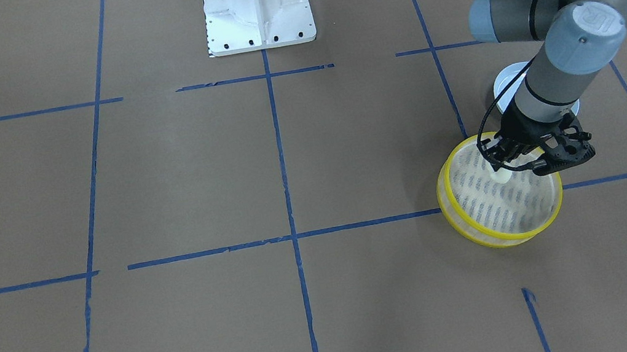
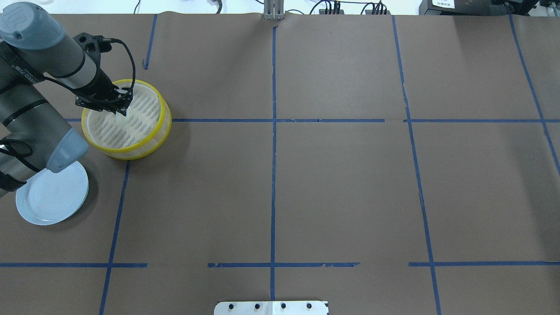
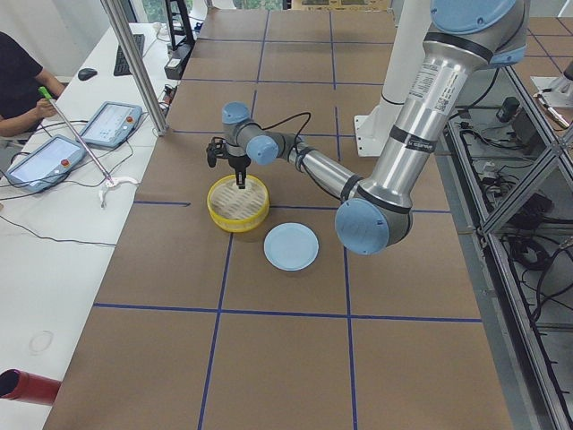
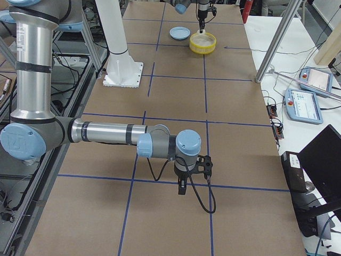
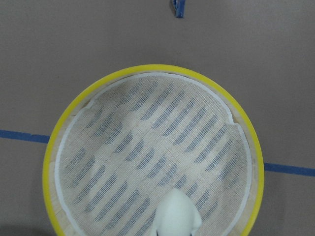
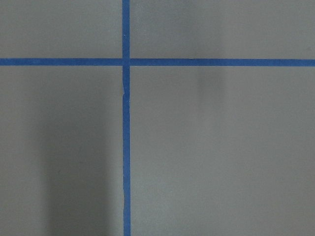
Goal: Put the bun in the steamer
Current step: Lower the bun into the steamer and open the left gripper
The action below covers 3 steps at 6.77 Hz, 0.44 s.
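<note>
The left pincer (image 1: 502, 168) hangs over the steamer (image 5: 157, 68), pointing down into it. Its tips look pinched almost together on the bun (image 5: 177, 214). The tips are hard to see, so this is my best guess. The bun is inside the yellow ring of the steamer, close to the middle. I cannot tell if the bun touches the floor of the steamer or hangs just above it.

The bun looks soft and very light, like a little white pillow. A hard squeeze would squash it, so it needs a gentle hold around its fat middle. It may stick a bit to the tips when they let go. It could also roll a little on the bumpy floor of the steamer, so letting go down low seems best.

The right pincer (image 4: 182, 186) is far from the steamer, well above the bare table (image 2: 306, 175). I cannot tell if it is open or closed, and I see nothing in it.

A pale blue plate (image 2: 48, 201) sits near the steamer with nothing on it.
</note>
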Each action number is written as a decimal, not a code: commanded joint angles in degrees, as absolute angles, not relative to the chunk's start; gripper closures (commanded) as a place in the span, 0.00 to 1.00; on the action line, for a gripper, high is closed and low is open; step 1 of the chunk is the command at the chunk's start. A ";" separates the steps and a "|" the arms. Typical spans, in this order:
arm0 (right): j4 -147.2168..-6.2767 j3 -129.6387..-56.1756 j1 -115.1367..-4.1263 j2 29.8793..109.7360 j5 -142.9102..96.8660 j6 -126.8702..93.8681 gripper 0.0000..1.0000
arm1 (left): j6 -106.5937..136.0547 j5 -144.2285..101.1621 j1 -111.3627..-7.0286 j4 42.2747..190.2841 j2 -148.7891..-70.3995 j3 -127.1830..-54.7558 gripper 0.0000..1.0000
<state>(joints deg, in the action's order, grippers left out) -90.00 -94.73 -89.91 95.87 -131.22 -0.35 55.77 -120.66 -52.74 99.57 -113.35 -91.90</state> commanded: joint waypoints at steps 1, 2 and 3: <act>-90.00 -94.75 -89.91 95.89 -131.22 -0.35 0.00 | 56.25 -119.53 -51.77 102.82 -113.29 -88.78 0.78; -90.00 -94.75 -89.91 95.89 -131.22 -0.35 0.00 | 56.25 -119.44 -51.77 105.01 -113.03 -87.29 0.71; -90.00 -94.75 -89.91 95.89 -131.22 -0.35 0.00 | 56.34 -117.88 -51.77 105.99 -113.29 -86.32 0.59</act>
